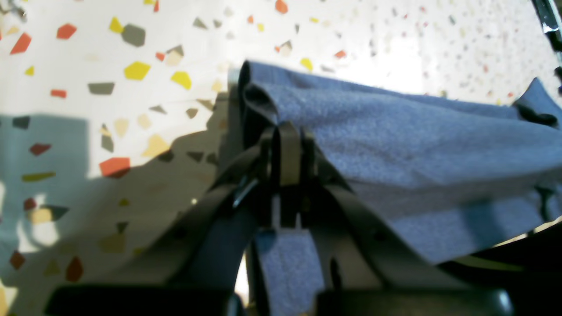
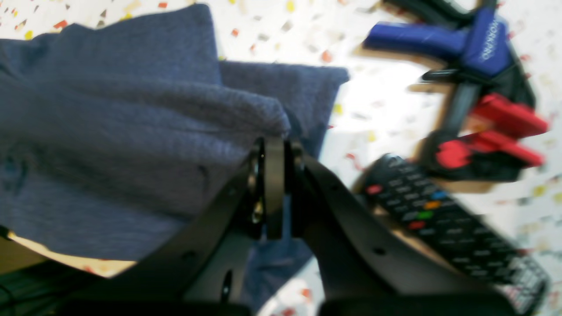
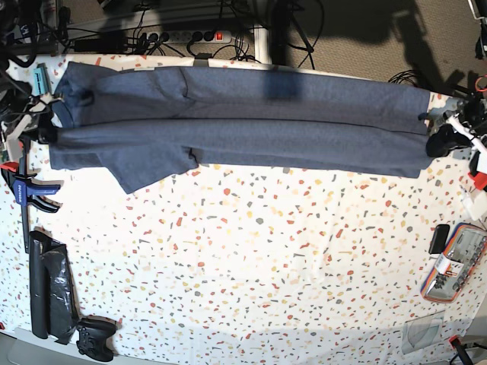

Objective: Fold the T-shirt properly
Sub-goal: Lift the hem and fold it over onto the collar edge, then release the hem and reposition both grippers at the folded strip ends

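The T-shirt (image 3: 243,125) lies stretched in a long band across the far side of the terrazzo table (image 3: 259,258), running nearly the table's full width. It is folded lengthwise, an upper layer over a lower one, with a sleeve (image 3: 152,169) jutting toward the near side at the base view's left. A shadow crosses the cloth near its middle.

Left gripper (image 1: 287,151): jaws closed tight on a bunched edge of the shirt (image 1: 395,145). The cloth drapes away from the fingertips and is raised off the table there. In the base view this gripper (image 3: 440,142) sits at the shirt's right end.

Right gripper (image 2: 274,175): jaws closed on a fold of the shirt (image 2: 123,131), the fabric gathered over the fingertips. In the base view it (image 3: 47,122) holds the shirt's left end.

Other items, right wrist view: a remote (image 2: 452,228) lies on the table just beside the gripper, apart from the shirt. A bar clamp (image 2: 478,87) with blue and red parts lies beyond it.

Base view: the clamp (image 3: 27,190) is at the left edge, a black bag (image 3: 49,285) below it, and a game controller (image 3: 97,338) near the bag's lower end. At the right edge lies a packaged item (image 3: 455,262); contents not legible.
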